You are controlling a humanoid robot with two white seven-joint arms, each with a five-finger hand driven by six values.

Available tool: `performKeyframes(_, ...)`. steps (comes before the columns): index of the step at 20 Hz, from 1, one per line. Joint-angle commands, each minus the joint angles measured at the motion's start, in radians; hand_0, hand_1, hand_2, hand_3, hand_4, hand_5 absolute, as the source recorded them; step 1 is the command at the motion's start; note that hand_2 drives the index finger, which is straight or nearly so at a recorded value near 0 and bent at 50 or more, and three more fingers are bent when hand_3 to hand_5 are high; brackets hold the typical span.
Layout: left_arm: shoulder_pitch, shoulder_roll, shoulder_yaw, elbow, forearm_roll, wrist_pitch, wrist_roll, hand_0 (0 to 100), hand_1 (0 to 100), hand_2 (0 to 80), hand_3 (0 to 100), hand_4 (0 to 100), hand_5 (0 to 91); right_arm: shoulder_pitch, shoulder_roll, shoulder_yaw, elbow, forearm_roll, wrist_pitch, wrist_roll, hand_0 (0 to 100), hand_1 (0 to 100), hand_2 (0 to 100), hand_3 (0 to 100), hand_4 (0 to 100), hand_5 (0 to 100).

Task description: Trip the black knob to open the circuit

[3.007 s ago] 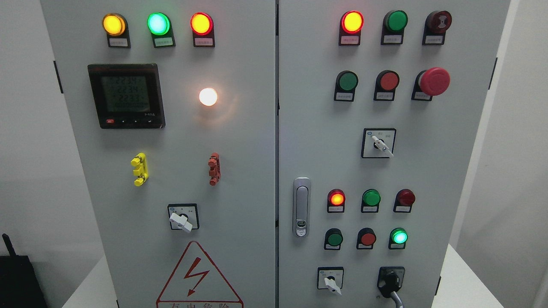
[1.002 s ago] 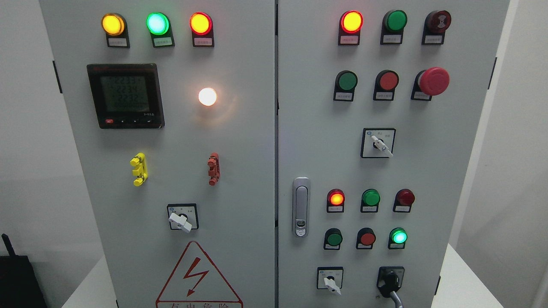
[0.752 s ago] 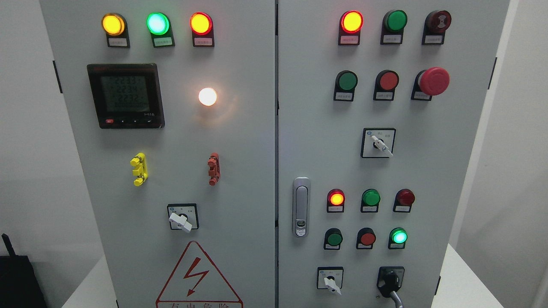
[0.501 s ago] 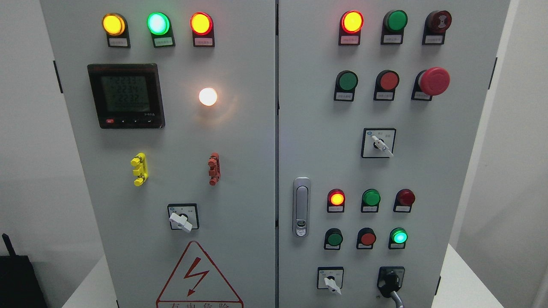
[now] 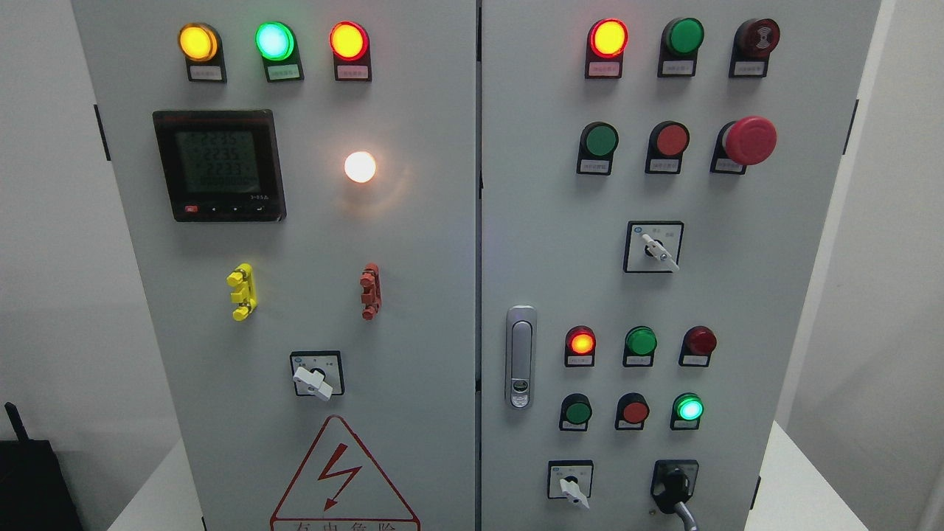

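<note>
The black knob (image 5: 674, 483) sits at the bottom right of the right cabinet door, on a black square plate. Its grey-tipped handle points down and to the right. A white rotary knob (image 5: 570, 487) sits just left of it. Above them a green lamp (image 5: 689, 408) is lit and a red lamp (image 5: 581, 343) glows. Neither of my hands is in the head view.
The grey cabinet (image 5: 472, 221) fills the view, with a chrome door handle (image 5: 520, 358), a red mushroom stop button (image 5: 748, 139), a digital meter (image 5: 219, 164) and other knobs and lamps. A black device (image 5: 29, 479) stands at the lower left.
</note>
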Motion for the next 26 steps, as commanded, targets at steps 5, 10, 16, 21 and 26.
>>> performKeyframes(5,0.000,0.000,0.000,0.000,-0.023,-0.001,0.000,12,39,0.0,0,0,0.0,0.001,-0.005,-0.007,0.004,-0.002,-0.004,-0.002,0,0,0,100,100,100)
performKeyframes(10,0.000,0.000,0.000,0.000,-0.023,0.001,0.000,12,39,0.0,0,0,0.0,0.001,-0.005,-0.009,0.006,-0.004,-0.003,-0.005,0,0,0,100,100,100)
performKeyframes(16,0.000,0.000,0.000,0.000,-0.023,-0.001,0.000,12,39,0.0,0,0,0.0,0.002,-0.007,-0.022,0.006,-0.004,-0.003,-0.005,0,0,0,100,100,100)
performKeyframes(21,0.000,0.000,0.000,0.000,-0.023,-0.001,0.000,12,39,0.0,0,0,0.0,0.002,-0.008,-0.022,0.009,-0.004,-0.003,-0.005,0,0,0,100,100,100)
performKeyframes(26,0.000,0.000,0.000,0.000,-0.023,-0.001,0.000,12,39,0.0,0,0,0.0,0.004,-0.008,-0.022,0.009,-0.004,-0.001,-0.005,0,0,0,100,100,100)
